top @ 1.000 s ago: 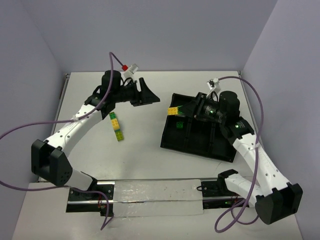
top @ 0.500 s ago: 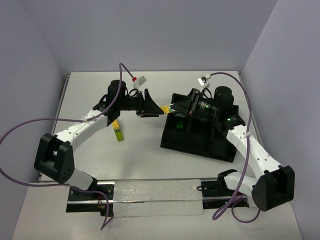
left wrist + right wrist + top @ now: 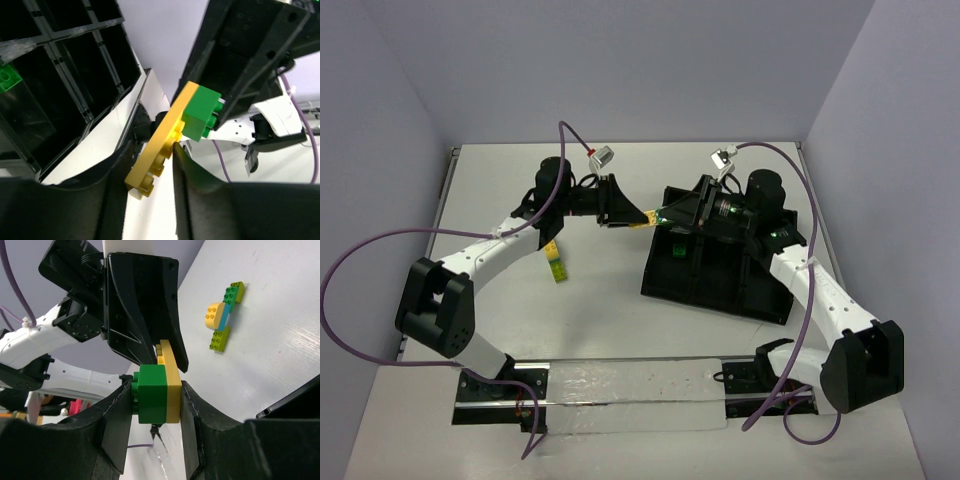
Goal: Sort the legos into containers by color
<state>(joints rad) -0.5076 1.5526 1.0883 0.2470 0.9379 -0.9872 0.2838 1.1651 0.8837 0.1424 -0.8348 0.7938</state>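
Observation:
A yellow plate (image 3: pixel 160 137) with a green brick (image 3: pixel 201 117) stuck on it hangs in the air between both arms, just left of the black tray (image 3: pixel 715 298). My right gripper (image 3: pixel 154 405) is shut across the green brick (image 3: pixel 152 394) and the yellow plate (image 3: pixel 173 385). My left gripper (image 3: pixel 152 165) has its fingers pressed on the plate's free end. In the top view the two grippers meet tip to tip, the left gripper (image 3: pixel 640 217) on one side and the right gripper (image 3: pixel 667 213) on the other. A green lego (image 3: pixel 9 80) lies in one container.
A loose clump of lime, green, yellow and light blue legos (image 3: pixel 556 262) lies on the white table left of centre, also in the right wrist view (image 3: pixel 223 315). The tray's walls (image 3: pixel 95 35) stand well below the right gripper. A clear strip (image 3: pixel 620 395) runs along the near edge.
My left arm swung right and my right gripper carried the brick pair left until they met. The left jaws then narrowed onto the yellow plate.

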